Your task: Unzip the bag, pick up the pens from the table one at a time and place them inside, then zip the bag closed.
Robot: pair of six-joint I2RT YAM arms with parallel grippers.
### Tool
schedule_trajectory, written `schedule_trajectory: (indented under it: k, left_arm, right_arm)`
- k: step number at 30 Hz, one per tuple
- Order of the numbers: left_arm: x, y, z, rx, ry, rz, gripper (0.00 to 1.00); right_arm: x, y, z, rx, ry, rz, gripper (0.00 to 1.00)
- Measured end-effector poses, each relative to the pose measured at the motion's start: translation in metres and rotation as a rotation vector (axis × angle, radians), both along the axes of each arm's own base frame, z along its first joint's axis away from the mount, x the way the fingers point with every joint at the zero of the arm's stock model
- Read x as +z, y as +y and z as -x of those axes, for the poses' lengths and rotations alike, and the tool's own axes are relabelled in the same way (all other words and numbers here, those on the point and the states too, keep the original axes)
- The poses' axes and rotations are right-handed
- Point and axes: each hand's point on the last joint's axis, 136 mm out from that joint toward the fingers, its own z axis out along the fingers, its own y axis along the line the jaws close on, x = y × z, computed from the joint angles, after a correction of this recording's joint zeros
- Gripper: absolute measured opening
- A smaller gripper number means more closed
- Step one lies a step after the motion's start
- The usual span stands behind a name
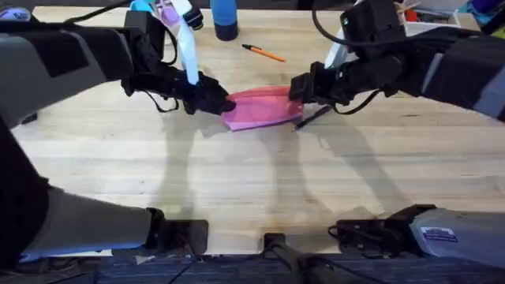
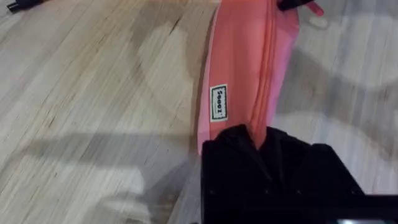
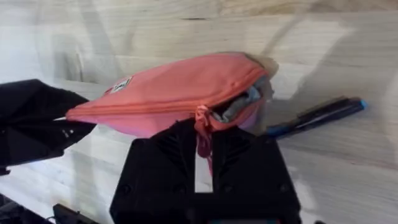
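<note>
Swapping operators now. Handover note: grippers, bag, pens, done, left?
Left gripper: shut on the bag's left end, holding it above the table.
Right gripper: at the bag's right end, zipper pull between its fingers; grip unclear.
Pens: orange pen beyond the bag, black pen by its right end, both on the table.
Done: zipper barely started at the right end.
Left: finish unzipping, both pens in, zip shut.

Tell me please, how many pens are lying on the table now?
2. The orange pen lies behind the pink bag, near the table's far edge. The black pen lies beside the bag's end nearest the right gripper. None seems hidden.
</note>
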Motion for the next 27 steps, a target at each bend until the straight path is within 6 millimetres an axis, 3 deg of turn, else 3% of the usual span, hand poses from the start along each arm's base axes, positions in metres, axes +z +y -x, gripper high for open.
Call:
schedule_trajectory:
  k: [13,22,27]
  left_arm:
    - [0.0,0.001,-0.001,0.003,-0.002,-0.004,0.042]
    - [-0.001,0.001,-0.001,0.004,-0.001,-0.004,0.042]
    - [-0.001,0.001,-0.001,0.004,-0.001,-0.005,0.042]
  right_arm:
    - [0.024,-0.001,0.004,0.001,-0.056,-0.022,0.118]
    - [0.026,-0.001,0.004,0.001,-0.062,-0.023,0.131]
    - [0.026,-0.002,0.003,-0.001,-0.063,-0.021,0.038]
